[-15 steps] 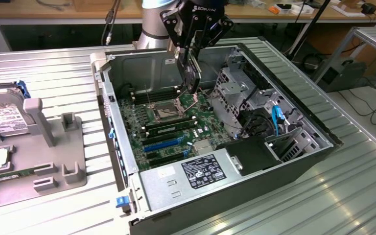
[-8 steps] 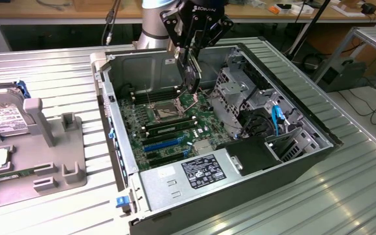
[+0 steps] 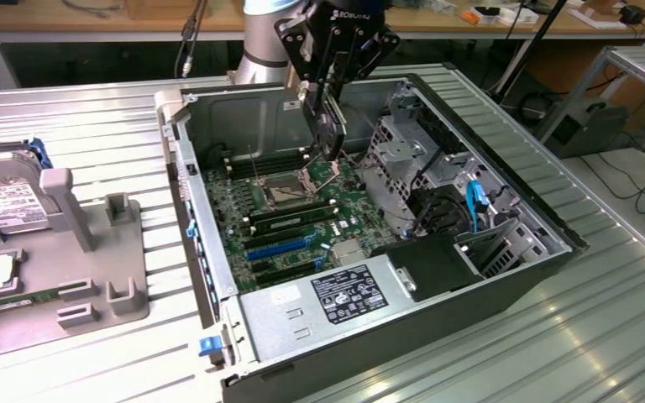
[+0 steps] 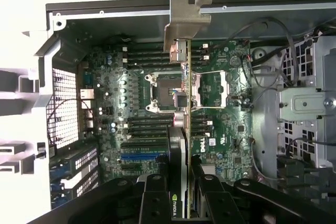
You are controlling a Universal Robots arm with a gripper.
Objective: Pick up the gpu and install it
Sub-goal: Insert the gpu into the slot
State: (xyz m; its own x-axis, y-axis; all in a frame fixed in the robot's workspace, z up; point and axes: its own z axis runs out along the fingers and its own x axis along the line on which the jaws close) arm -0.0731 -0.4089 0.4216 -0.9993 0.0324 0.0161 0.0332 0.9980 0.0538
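The gpu point(image 3: 329, 134) over the open case point(image 3: 196, 235).
Gripper point(image 3: 325, 99) clamped it on edge above the motherboard point(image 3: 300, 201); hard drive point(image 3: 3, 206) sat in grey tray point(image 3: 98, 269), exterior view's left.

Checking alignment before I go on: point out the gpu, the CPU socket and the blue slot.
gpu point(image 3: 332, 138): exterior view, on the card's dark face.
CPU socket point(image 3: 283, 195): exterior view, on the socket's centre.
blue slot point(image 3: 279, 247): exterior view, midway along the slot.
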